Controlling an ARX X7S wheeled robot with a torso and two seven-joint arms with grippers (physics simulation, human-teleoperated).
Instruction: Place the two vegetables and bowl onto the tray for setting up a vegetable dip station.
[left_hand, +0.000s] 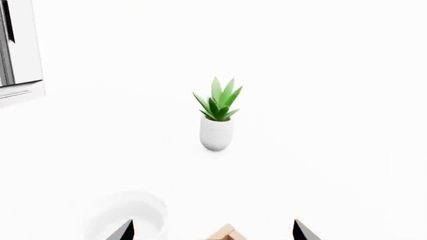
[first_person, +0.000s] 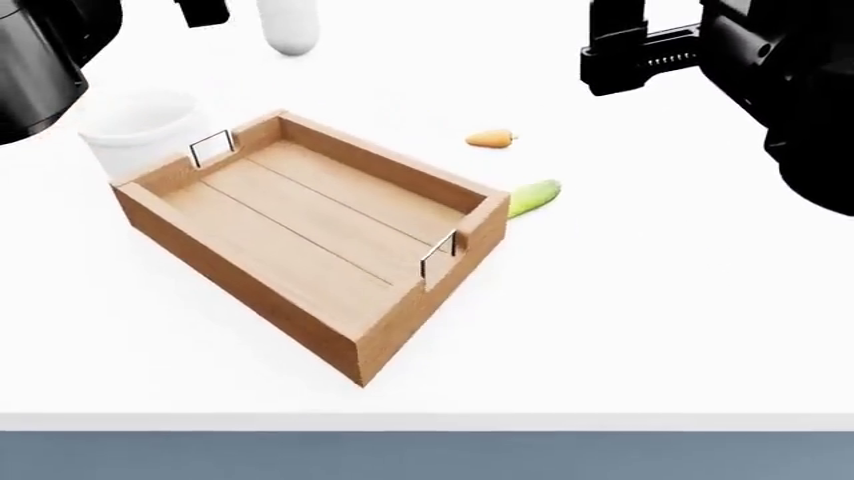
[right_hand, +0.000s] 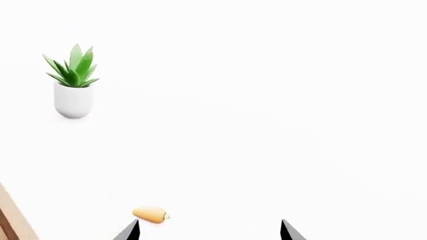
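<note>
I log the tray (first_person: 314, 235) empty; bowl (first_person: 138, 128) touching its far end, carrot (first_person: 490, 139) and cucumber (first_person: 533, 197) beside it. Both grippers' fingers (left_hand: 303, 232) (right_hand: 289, 232) stand apart, holding nothing.

On my feeds: white table (first_person: 694, 330) fills every view. Potted plant (left_hand: 217, 114) stands upright on it, spiky green leaves in a rounded white pot (right_hand: 73, 101); from the head camera I only get the pot's lower part at the far edge. A white-and-grey cabinet (left_hand: 19, 47) corner shows beyond.
</note>
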